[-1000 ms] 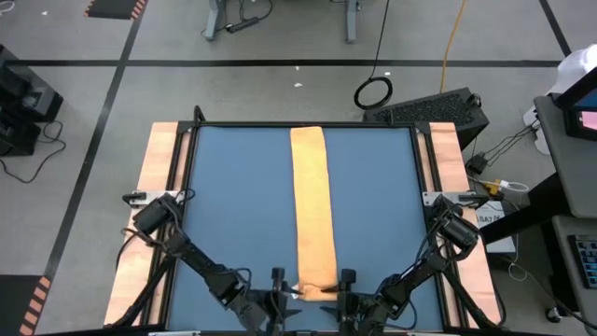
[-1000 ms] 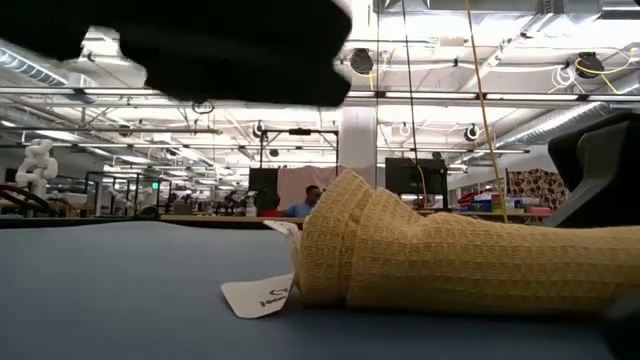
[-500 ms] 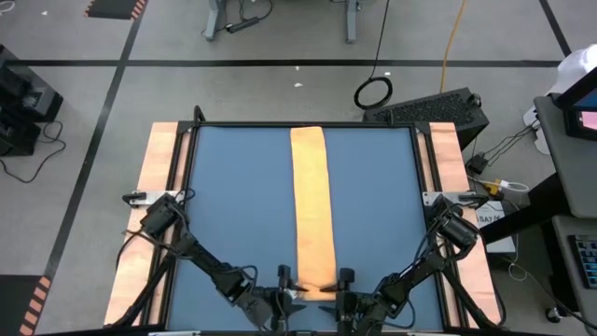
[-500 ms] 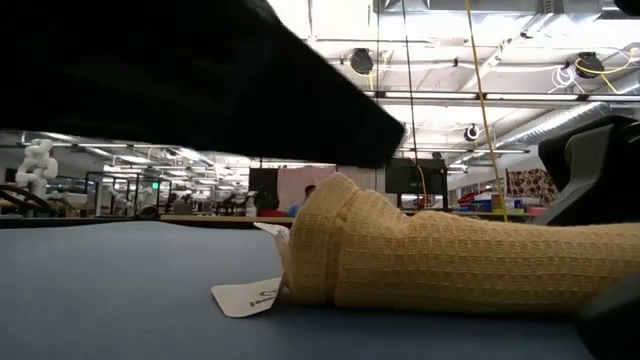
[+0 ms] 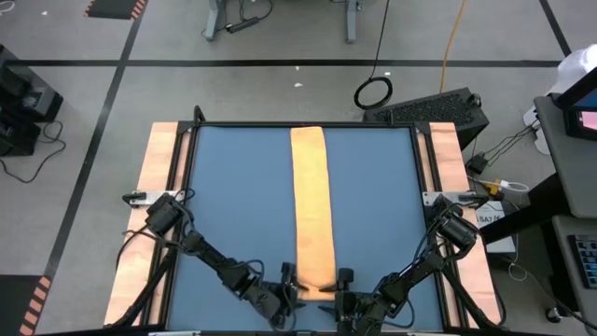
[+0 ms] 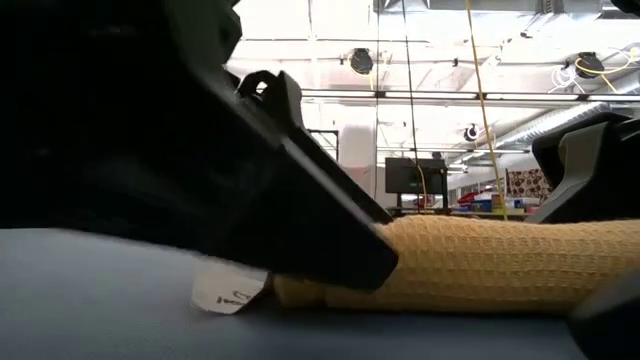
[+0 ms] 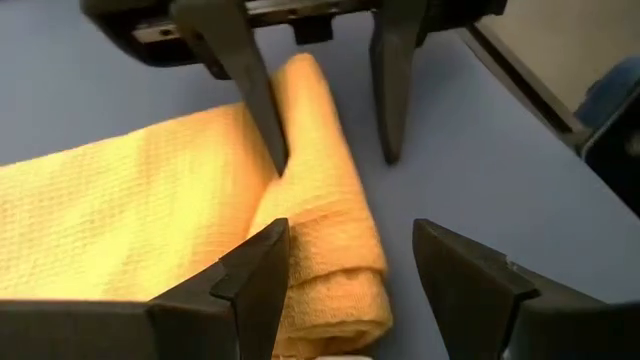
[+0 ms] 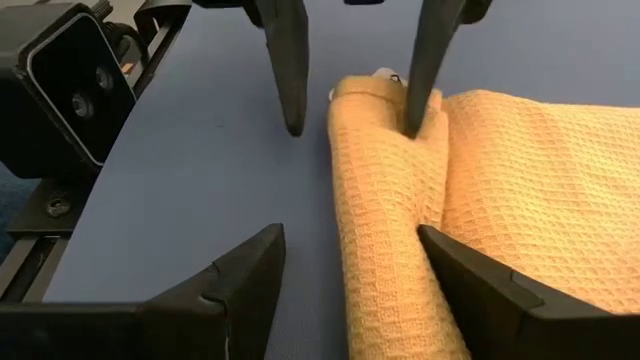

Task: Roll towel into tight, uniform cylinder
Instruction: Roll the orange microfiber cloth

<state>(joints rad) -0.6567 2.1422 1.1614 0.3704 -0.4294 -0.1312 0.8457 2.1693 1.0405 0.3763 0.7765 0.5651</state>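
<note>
Towel (image 5: 313,210) lies as a long strip down the middle of the blue desk (image 5: 233,205), its lower end curled into a short roll at the bottom centre of the high view (white tag (image 6: 228,292) beside it). Left end effector (image 5: 287,287) and right end effector (image 5: 343,291) straddle the roll's ends, jaws apart, gripping nothing.

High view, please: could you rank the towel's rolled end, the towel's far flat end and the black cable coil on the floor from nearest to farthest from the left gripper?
From the left gripper:
1. Rolled end, right beside it at the table's near edge.
2. Far flat end, at the table's opposite edge.
3. Cable coil, on the floor beyond the table.
</note>
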